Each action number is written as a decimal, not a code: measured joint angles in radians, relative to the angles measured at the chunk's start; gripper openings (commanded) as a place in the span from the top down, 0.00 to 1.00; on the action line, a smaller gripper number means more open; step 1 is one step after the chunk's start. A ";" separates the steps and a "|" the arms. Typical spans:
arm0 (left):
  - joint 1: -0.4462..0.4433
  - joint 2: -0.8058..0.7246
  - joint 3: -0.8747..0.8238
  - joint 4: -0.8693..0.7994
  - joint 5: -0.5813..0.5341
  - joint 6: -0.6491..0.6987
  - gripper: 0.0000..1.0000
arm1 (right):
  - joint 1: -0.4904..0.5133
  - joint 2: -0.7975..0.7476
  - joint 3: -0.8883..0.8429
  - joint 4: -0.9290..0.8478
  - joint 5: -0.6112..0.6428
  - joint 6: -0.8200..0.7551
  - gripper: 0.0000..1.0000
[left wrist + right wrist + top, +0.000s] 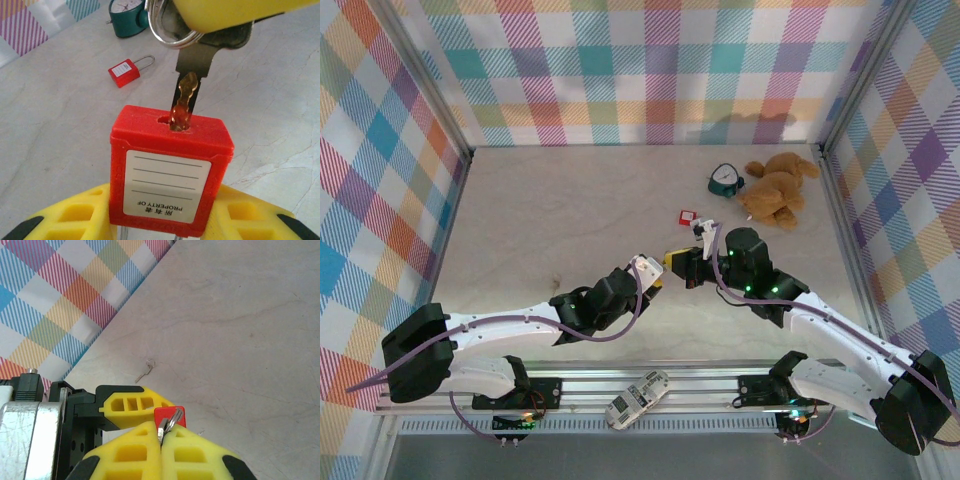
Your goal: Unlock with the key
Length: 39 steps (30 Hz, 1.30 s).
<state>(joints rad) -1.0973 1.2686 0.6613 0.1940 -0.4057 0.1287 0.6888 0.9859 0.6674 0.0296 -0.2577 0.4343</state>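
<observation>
Left wrist: left claw (162, 226) clamps boxy red padlock (170, 165); right claw (161, 440) pinches metal key (192, 65).

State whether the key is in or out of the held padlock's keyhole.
Partly in: tip of the key sits in the held padlock keyhole; blade mostly outside.

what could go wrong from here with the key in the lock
1. The key sits tilted in the red padlock, only partly in; pushing may jam or bend it.
2. The right gripper pinches just the key's head, so it may slip when twisting.
3. The left gripper grips only the padlock's lower end; it could pivot.
</observation>
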 measured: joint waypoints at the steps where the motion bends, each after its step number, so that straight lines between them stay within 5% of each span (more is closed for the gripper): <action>1: 0.000 0.000 0.000 0.000 0.000 -0.001 0.76 | 0.000 0.000 0.000 0.001 0.000 0.002 0.96; 39: 0.007 -0.030 -0.022 -0.017 -0.110 0.004 0.81 | 0.013 0.157 0.002 0.174 -0.026 0.021 0.94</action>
<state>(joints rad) -1.0904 1.2388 0.6392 0.1768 -0.5159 0.1326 0.7013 1.1427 0.6697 0.2039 -0.2840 0.4553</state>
